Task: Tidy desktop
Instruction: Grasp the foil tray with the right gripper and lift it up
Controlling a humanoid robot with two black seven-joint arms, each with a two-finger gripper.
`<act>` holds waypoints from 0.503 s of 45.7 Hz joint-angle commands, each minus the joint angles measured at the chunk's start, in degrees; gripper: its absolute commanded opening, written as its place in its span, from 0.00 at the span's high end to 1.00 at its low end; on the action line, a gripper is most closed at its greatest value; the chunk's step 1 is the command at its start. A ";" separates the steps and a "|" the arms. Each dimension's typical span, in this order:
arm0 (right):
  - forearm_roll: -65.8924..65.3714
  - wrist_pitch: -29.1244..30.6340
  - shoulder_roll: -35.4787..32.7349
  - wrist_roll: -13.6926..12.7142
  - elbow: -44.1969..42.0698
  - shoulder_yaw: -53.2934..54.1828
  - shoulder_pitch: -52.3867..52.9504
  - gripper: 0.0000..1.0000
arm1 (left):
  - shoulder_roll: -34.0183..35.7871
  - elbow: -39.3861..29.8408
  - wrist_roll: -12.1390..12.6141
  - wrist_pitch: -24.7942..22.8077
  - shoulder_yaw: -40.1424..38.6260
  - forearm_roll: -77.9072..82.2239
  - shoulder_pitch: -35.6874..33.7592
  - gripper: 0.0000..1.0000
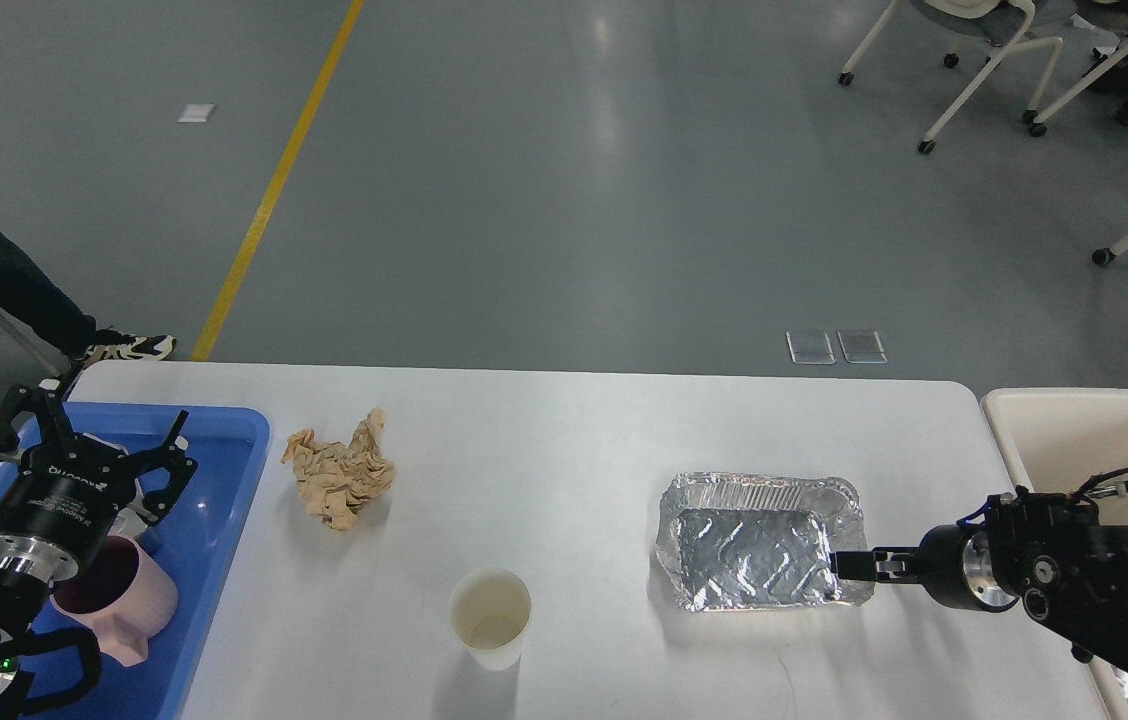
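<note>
We are tidying the white bench, which is filling the lower middle of the frame. Our right pincer, at lower right, is open at the right-hand rim of the foil tray. Our left pincer, at lower left, is hanging wide open and empty over the blue tray. We are thinking the thin foil could bend or slip out, because only its edge is about to be held.
</note>
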 commanded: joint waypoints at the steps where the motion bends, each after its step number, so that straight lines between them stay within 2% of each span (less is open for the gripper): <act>1: -0.08 -0.02 0.40 0.01 0.04 -0.06 -0.08 0.38 | 0.00 0.01 0.09 -0.03 -0.01 -0.04 0.00 0.03; 5: -0.17 0.06 1.10 0.01 -0.05 -0.23 -0.17 0.65 | 0.00 0.01 0.09 0.06 -0.01 -0.04 0.00 0.03; 11: -0.08 -0.29 1.28 0.09 -0.13 -2.52 0.01 0.91 | 0.00 0.01 0.09 0.06 0.07 -0.04 0.09 0.03; 16: 0.00 -0.29 1.37 0.18 -0.05 -2.70 0.27 1.00 | 0.00 0.19 0.09 0.06 0.07 -0.04 0.17 0.03; 23: 0.09 0.06 1.54 0.27 0.31 -2.70 1.68 1.00 | 0.00 0.54 0.09 0.06 0.07 -0.04 0.09 0.03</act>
